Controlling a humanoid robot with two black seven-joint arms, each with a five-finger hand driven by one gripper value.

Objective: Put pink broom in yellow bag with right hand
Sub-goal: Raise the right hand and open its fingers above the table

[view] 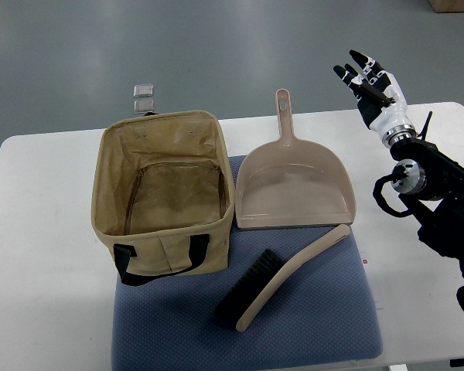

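Note:
The pink broom (282,280), a hand brush with a pale pink curved handle and black bristles, lies on the blue mat (325,325) in front of the dustpan. The yellow bag (164,189), a tan open-topped fabric bag with black straps, stands upright at the left of the mat and looks empty. My right hand (367,77) is raised at the table's far right edge, well away from the broom, with fingers spread and holding nothing. My left arm is out of view.
A pale pink dustpan (294,185) lies on the mat between the bag and my right arm, handle pointing away. Two small clear squares (144,99) sit beyond the table behind the bag. The white table (39,255) ends close to the mat's front.

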